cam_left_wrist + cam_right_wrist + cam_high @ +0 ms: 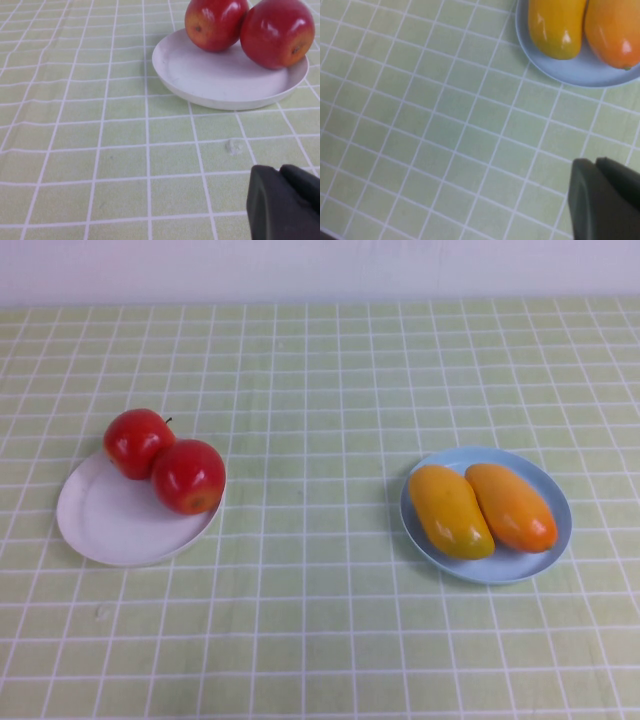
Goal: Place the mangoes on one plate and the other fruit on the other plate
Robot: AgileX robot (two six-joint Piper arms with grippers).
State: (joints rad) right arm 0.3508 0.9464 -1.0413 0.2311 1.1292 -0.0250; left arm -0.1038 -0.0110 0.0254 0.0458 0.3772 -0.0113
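Little looks likely to go wrong: both apples point(165, 460) sit touching at the far edge of the white plate point(110, 525), so a nudge could roll one off the rim onto the surface point(320, 620). The left end effector point(285, 202) hangs low, clenched and empty, with that plate just ahead of it. The right end effector point(605, 197), also clenched and empty, hovers higher, the two mangoes point(480, 508) lying side by side on the blue plate point(545, 558) ahead of it.
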